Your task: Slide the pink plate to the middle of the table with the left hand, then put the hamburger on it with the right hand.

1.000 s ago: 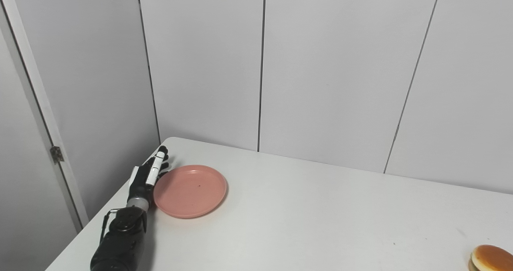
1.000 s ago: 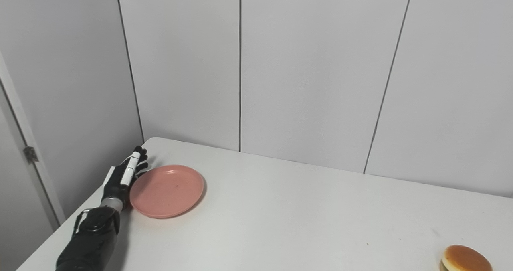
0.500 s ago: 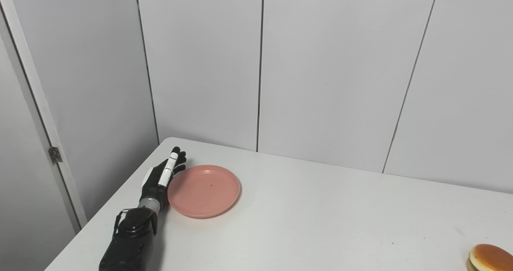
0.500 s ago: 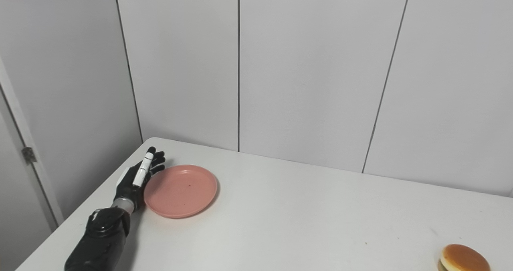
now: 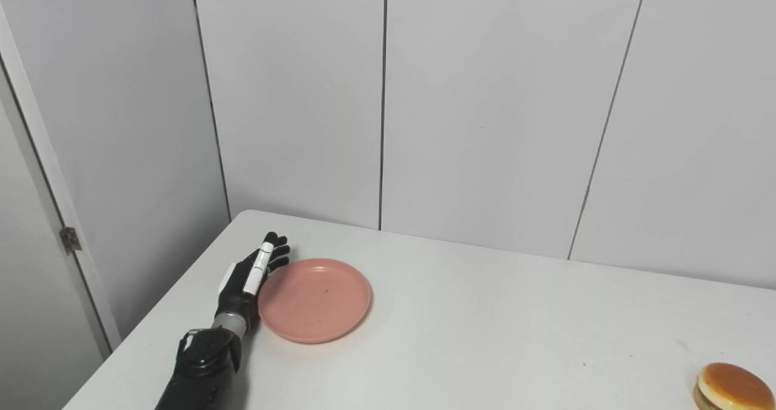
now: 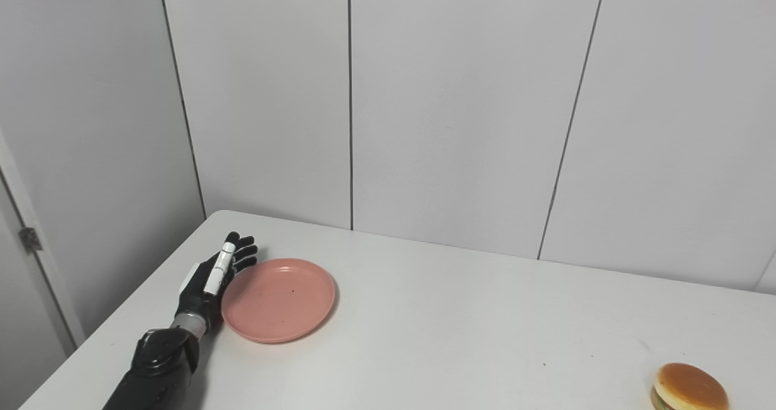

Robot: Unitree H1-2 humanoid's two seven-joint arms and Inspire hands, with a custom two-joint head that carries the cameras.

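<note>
Left hand point(image 5: 251, 276): mine, flat and upright on its edge, fingers straight and fanned apart, holding nothing; its palm side lies against the left rim of the plate.
Plate point(image 5: 315, 301): pink, empty, flat on the table point(image 5: 485, 337), near the left end and well short of the middle.
Hamburger point(image 6: 690, 387): near the right front corner, well apart from the plate.
Step in hand: pushing the plate sideways toward the middle.
How to do it well: I judge the hand should stay low and broad against the rim, pushing through the plate's centre so that it does not spin off or ride up over the fingers; a slow, even push suits a light plate on a smooth top.
Right hand: not in view.
Hard to tell: whether my fingertips touch the table.
Cut off: the hamburger's lower edge and my forearm at the bottom edge.
</note>
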